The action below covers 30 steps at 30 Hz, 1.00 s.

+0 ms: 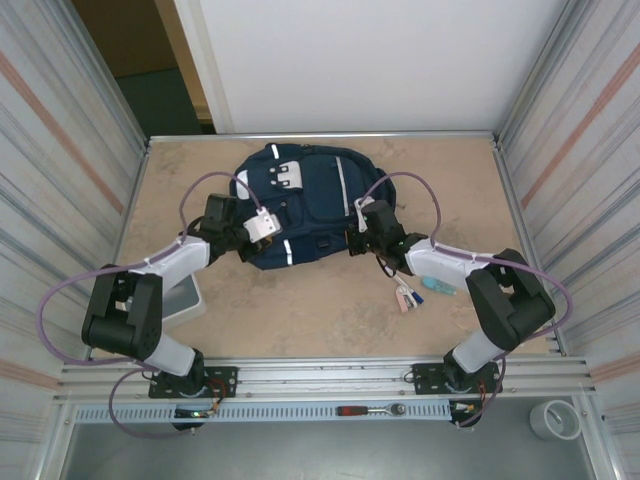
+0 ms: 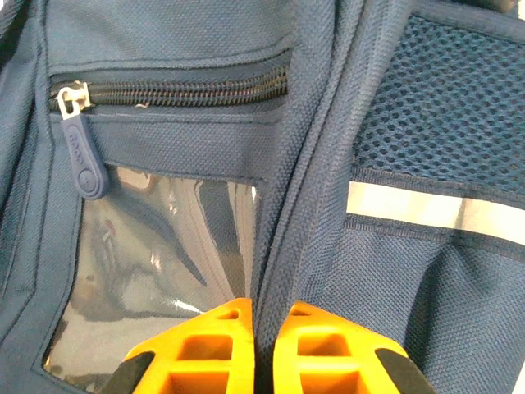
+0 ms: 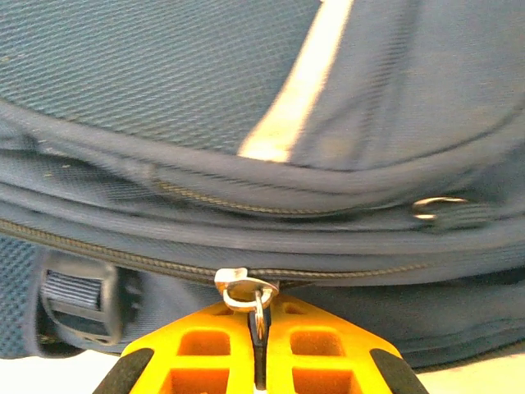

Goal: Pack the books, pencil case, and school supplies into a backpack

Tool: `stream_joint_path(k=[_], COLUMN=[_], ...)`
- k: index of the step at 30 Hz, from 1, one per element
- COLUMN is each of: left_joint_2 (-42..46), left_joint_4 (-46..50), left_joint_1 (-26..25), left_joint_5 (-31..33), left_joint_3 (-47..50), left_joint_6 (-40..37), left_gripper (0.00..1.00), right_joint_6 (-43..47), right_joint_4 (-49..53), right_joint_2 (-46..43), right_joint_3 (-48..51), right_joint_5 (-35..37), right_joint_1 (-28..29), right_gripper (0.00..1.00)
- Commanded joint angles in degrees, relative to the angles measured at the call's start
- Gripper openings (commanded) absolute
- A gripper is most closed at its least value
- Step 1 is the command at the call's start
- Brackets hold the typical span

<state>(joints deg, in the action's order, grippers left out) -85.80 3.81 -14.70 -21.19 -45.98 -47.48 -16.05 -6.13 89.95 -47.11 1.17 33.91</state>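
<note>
The navy backpack (image 1: 300, 195) lies flat at the back middle of the table. My left gripper (image 1: 262, 228) is at its left edge, shut on a fold of the backpack's fabric seam (image 2: 275, 246), with the orange fingers (image 2: 215, 345) pinching it. My right gripper (image 1: 358, 238) is at the bag's right edge, shut on the metal zipper pull (image 3: 260, 316) that hangs from the slider (image 3: 236, 286) of the main zip. The school supplies (image 1: 407, 296), pink-and-white sticks with a light-blue piece (image 1: 437, 287), lie on the table under my right arm. The books and the pencil case are out of view.
A pale grey bin (image 1: 188, 298) sits under my left forearm. Metal walls close in both sides. On the front rail lie a ratchet tool (image 1: 370, 410) and a tape roll (image 1: 556, 420). A blue pocket zipper tab (image 2: 82, 160) and a strap buckle (image 3: 74, 300) are close by.
</note>
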Motion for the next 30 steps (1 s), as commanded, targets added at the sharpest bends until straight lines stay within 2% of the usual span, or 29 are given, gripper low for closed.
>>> stream_joint_path(k=[1, 2, 5, 8, 10, 12, 17, 22, 27, 30], left_joint_2=[2.48, 2.61, 4.18, 6.68, 8.01, 8.72, 6.77, 0.55, -3.5, -4.54], left_joint_4=[-3.38, -3.39, -3.71, -6.2, -8.25, -9.39, -10.83, -12.7, -13.43, -14.54], left_joint_1=[1.6, 1.55, 0.48, -2.89, -5.55, -8.58, -15.65, -18.07, -18.17, -17.7], left_joint_5=[4.55, 4.63, 2.86, 1.06, 0.49, 0.9, 5.29, 6.44, 5.02, 5.66], left_joint_3=[0.62, 0.51, 0.69, 1.77, 2.53, 2.73, 0.64, -2.81, -3.95, -3.65], left_joint_6=[2.66, 2.75, 3.1, 2.21, 1.25, -0.08, -4.86, -7.65, -9.63, -9.95], left_gripper=[0.0, 0.01, 0.28, 0.51, 0.61, 0.68, 0.71, 0.69, 0.57, 0.43], right_joint_6=[-1.77, -1.87, -2.05, -2.88, -3.26, -3.67, -5.32, -7.38, -8.43, -8.71], right_joint_4=[2.65, 2.28, 2.42, 2.53, 2.74, 3.3, 1.76, -0.63, -1.48, -0.77], right_joint_2=[-1.91, -2.16, -3.14, -4.31, -4.86, -5.4, -6.19, -5.45, -5.39, -5.21], right_joint_3=[0.18, 0.18, -0.51, -1.17, -1.69, -2.4, -2.96, -3.73, -3.95, -4.04], right_joint_5=[-1.96, -3.19, -5.43, -7.74, -8.78, -9.7, -13.62, -17.93, -20.03, -20.89], right_joint_1=[-0.33, -0.01, 1.28, 2.46, 3.15, 3.81, 4.07, 3.65, 3.56, 3.03], right_gripper=[0.0, 0.0, 0.0, 0.0, 0.0, 0.0, 0.0, 0.0, 0.0, 0.0])
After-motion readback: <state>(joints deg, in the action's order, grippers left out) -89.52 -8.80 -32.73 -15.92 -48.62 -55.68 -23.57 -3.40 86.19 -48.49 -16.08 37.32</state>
